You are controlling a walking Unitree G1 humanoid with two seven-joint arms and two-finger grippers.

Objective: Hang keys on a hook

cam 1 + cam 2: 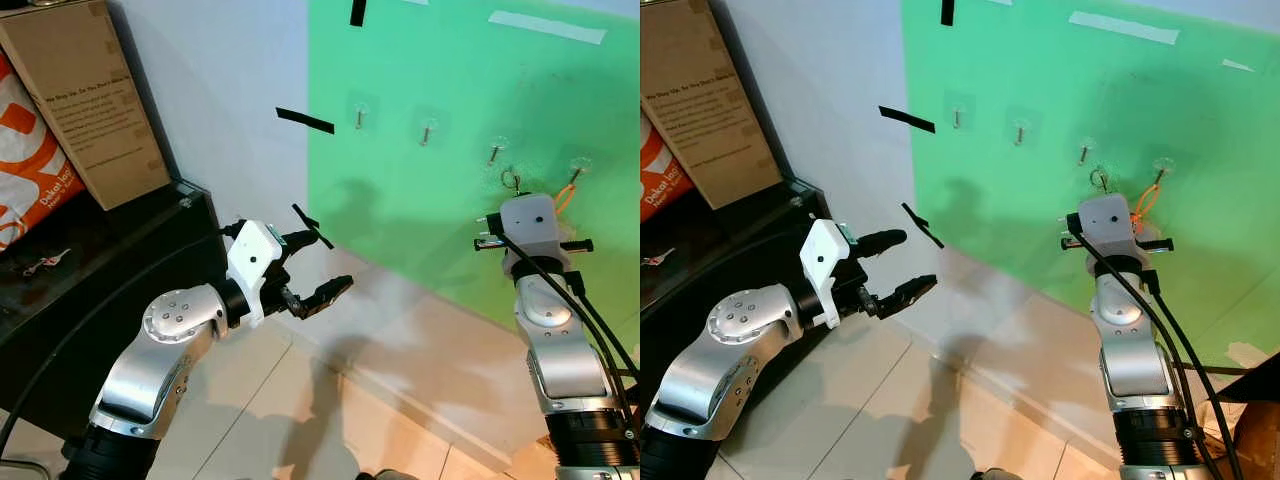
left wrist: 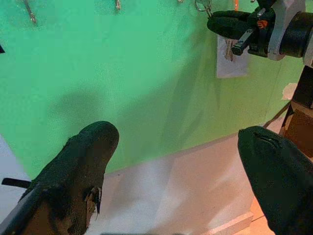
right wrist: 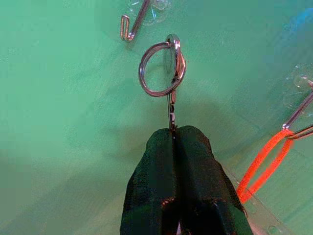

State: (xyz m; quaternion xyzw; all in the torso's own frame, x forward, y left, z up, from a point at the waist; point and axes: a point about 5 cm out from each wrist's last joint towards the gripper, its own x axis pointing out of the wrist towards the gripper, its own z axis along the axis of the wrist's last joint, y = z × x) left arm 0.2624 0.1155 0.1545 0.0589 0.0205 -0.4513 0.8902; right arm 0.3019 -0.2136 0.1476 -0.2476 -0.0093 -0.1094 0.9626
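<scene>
From the left eye view, the right tool [image 1: 512,190] is raised against the green wall [image 1: 450,90], its fingers hidden behind its own white wrist block, with only the key ring [image 1: 511,180] peeking just above it, close below a hook [image 1: 494,152]; an orange loop [image 1: 566,196] hangs from the hook on its right. The left tool [image 1: 322,266] hovers well away from the wall with its fingers spread and nothing in them. Beyond it a cardboard box [image 1: 90,100] leans on a black cabinet [image 1: 120,250], its printed lines too small to read, beside an orange bag [image 1: 30,170] with cut-off white lettering. In the left wrist view, the two black fingertips [image 2: 93,147] stand wide apart, and the right tool sits up in the corner, blurred. In the right wrist view, the right tool's fingers [image 3: 178,161] are clamped tight on the keys [image 3: 171,105]; only a thin metal edge shows above them, the ring just below a hook.
</scene>
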